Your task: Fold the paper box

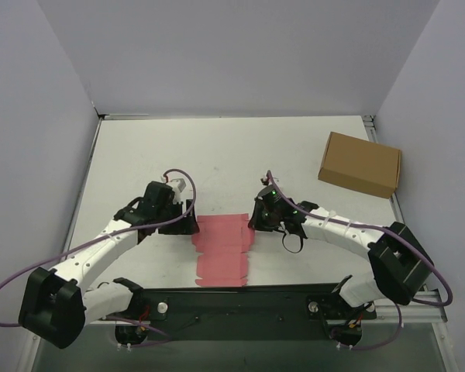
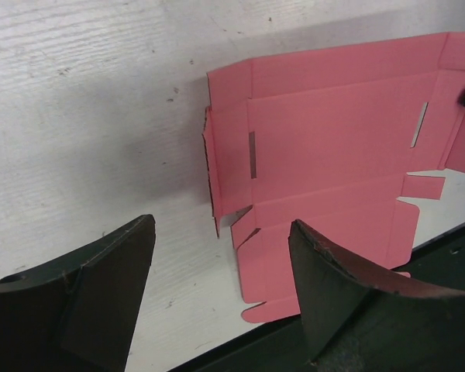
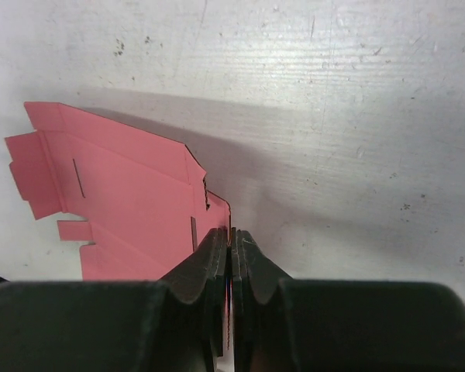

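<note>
My right hand (image 3: 231, 236) pinches the right flap of the box (image 1: 223, 249), flat on the desk (image 1: 217, 155) between my 2 hands. My left hand (image 2: 223, 226) hangs open, so a hard pull could drag or tear it

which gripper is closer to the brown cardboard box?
Right. The right gripper pinches the right edge of the paper box, down-left of the brown cardboard box in the top view; the left gripper stands open at the sheet's left edge, farther away.
</note>
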